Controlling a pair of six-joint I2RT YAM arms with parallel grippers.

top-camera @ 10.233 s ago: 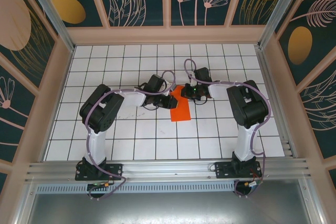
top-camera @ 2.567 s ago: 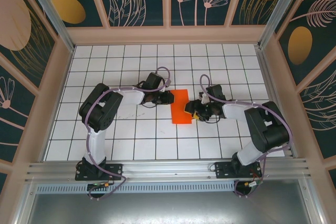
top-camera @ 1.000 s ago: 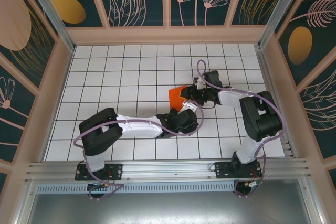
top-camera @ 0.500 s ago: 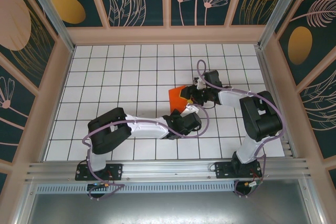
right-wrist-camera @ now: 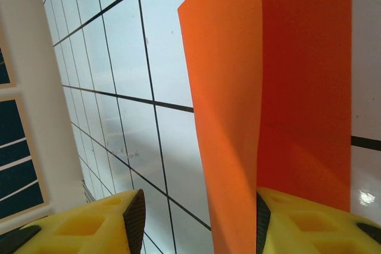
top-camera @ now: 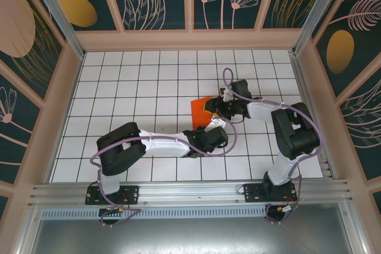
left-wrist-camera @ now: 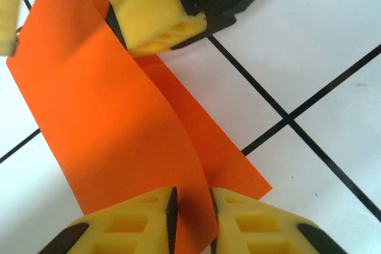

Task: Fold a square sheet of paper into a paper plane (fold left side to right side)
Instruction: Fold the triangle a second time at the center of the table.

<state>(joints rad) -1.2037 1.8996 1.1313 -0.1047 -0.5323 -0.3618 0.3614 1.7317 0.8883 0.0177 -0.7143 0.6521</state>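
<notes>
The square sheet of paper (top-camera: 199, 110) is bright orange and lies partly folded on the white grid, one flap standing up in a curve (left-wrist-camera: 107, 117). My left gripper (top-camera: 208, 127) comes at its near end. In the left wrist view its yellow jaws (left-wrist-camera: 190, 197) are almost together, with the flap's lower edge between the pads. My right gripper (top-camera: 216, 109) is at the sheet's right side. Its jaws (right-wrist-camera: 199, 206) stand wide apart astride the raised flap (right-wrist-camera: 232, 117), which runs beside the right pad. One of its yellow fingers (left-wrist-camera: 158, 16) rests against the sheet.
The white gridded table (top-camera: 149, 75) is boxed in by tan side walls (top-camera: 65, 99) and a patterned back wall. A metal rail (top-camera: 178, 193) carrying both arm bases runs along the near edge. The left arm (top-camera: 161, 144) lies low across the front middle tiles.
My left jaws have opened from nearly shut to a narrow gap about the flap's edge, and the left elbow has shifted a little. The right arm has risen and moved, and the sheet is still partly folded.
</notes>
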